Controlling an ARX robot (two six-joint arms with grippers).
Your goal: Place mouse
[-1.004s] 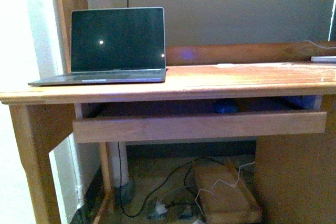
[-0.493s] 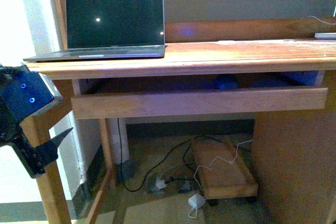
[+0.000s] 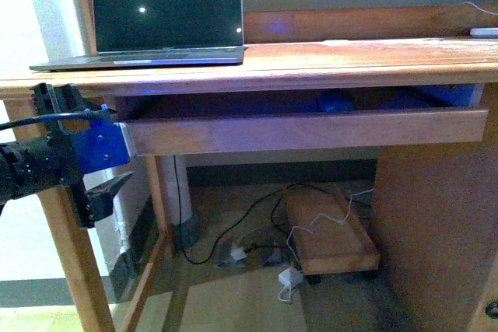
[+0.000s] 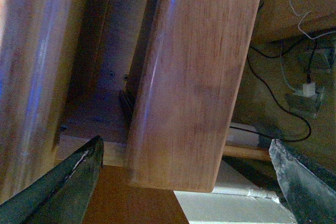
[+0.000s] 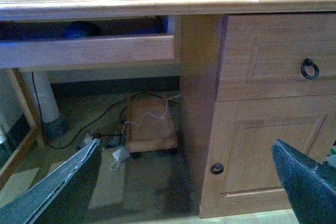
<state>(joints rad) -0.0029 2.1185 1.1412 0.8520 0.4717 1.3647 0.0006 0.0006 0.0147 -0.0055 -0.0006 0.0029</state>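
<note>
My left gripper [image 3: 117, 144] has risen to the long wooden drawer front [image 3: 311, 130], spread around its end (right gripper [image 5: 185, 145] gapes too); the small dark domed mouse [image 3: 336, 100] sits inside.

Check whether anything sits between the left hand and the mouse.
Yes. The mouse lies behind the drawer front, under the desktop. The left hand, open, is outside at that board's left end and lower down. The drawer front therefore blocks a straight reach, and the hand would likely have to go in over its top edge.
</note>
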